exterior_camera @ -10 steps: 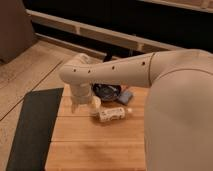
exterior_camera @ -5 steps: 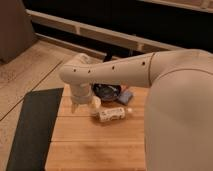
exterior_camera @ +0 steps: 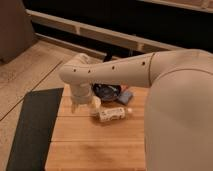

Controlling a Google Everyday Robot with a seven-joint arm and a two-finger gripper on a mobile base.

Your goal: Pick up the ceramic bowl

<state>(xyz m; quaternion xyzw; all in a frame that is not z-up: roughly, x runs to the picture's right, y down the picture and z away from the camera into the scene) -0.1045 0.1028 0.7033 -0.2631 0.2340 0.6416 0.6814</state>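
The ceramic bowl [exterior_camera: 106,91] sits toward the far edge of the wooden table [exterior_camera: 95,145], partly hidden behind the arm [exterior_camera: 115,72] that crosses above it. Just right of it in my view is a small blue item [exterior_camera: 126,96], and in front of it a white bottle-like object [exterior_camera: 112,114] lies on its side. The gripper [exterior_camera: 84,104] hangs low just left of the bowl; it is part open. A dark mat [exterior_camera: 30,125] lies left of the table.

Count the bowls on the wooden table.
1. The ceramic bowl sits near the far edge of the table, partly behind the arm, with the pincer just beside it. The arm may hide others.
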